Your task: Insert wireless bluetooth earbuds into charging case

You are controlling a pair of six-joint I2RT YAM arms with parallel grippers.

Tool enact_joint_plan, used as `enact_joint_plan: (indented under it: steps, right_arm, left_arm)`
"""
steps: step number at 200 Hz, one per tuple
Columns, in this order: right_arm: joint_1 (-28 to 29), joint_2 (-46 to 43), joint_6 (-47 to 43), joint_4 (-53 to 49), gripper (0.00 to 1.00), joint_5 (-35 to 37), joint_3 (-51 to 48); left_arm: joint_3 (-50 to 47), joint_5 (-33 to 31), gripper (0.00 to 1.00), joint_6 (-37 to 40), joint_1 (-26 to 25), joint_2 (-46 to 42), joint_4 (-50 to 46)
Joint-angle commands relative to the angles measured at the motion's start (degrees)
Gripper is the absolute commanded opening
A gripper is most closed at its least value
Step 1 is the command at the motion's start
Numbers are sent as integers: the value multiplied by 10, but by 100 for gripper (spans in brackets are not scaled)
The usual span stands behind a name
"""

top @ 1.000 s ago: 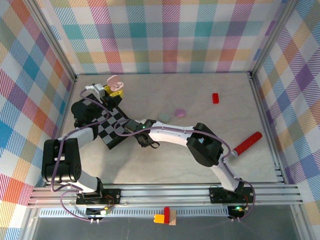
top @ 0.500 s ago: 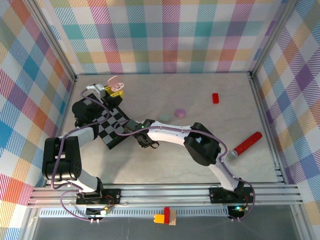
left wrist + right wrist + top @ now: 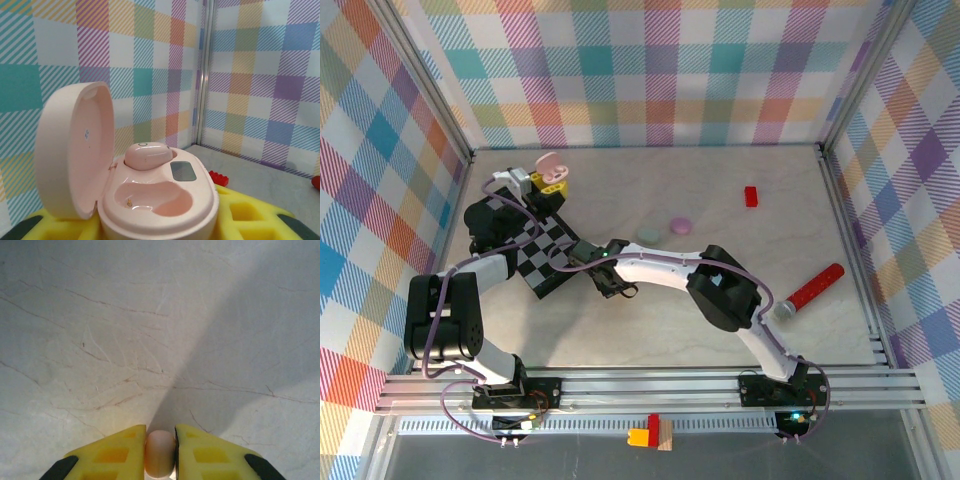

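The right gripper (image 3: 160, 462) squeezes a tiny pink earbud (image 3: 159, 452) between its two yellow fingers (image 3: 115, 452) (it touches both). The left gripper (image 3: 160, 227) hugs the open pink case (image 3: 150, 197).

readable text: none | charging case (image 3: 160, 220) inner lid: tiny mark, illegible

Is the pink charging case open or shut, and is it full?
Open: the pink charging case has its lid swung back. One pink earbud sits in the far slot; the near slot is empty.
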Motion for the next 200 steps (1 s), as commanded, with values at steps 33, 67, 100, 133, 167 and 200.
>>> enact_joint_plan:
  steps: [33,67,100,133,167,200]
  right_arm:
    - [1,-190,11,95,18,10,-124]
    - [-12,-313,1,173,19,-3,-197]
    - [-43,-420,-8,279,19,-86,-255]
    - [-73,-466,-31,343,18,-166,-261]
    - [-98,-468,-32,374,17,-216,-240]
    - [-114,-452,-32,383,17,-250,-211]
  left_arm:
    - [-1,16,38,27,-31,2,30]
    - [3,36,38,36,-66,12,29]
    - [2,33,38,51,-104,16,29]
    - [-5,13,37,77,-143,20,27]
    - [-4,8,36,90,-173,30,18]
    - [-9,3,36,98,-197,34,18]
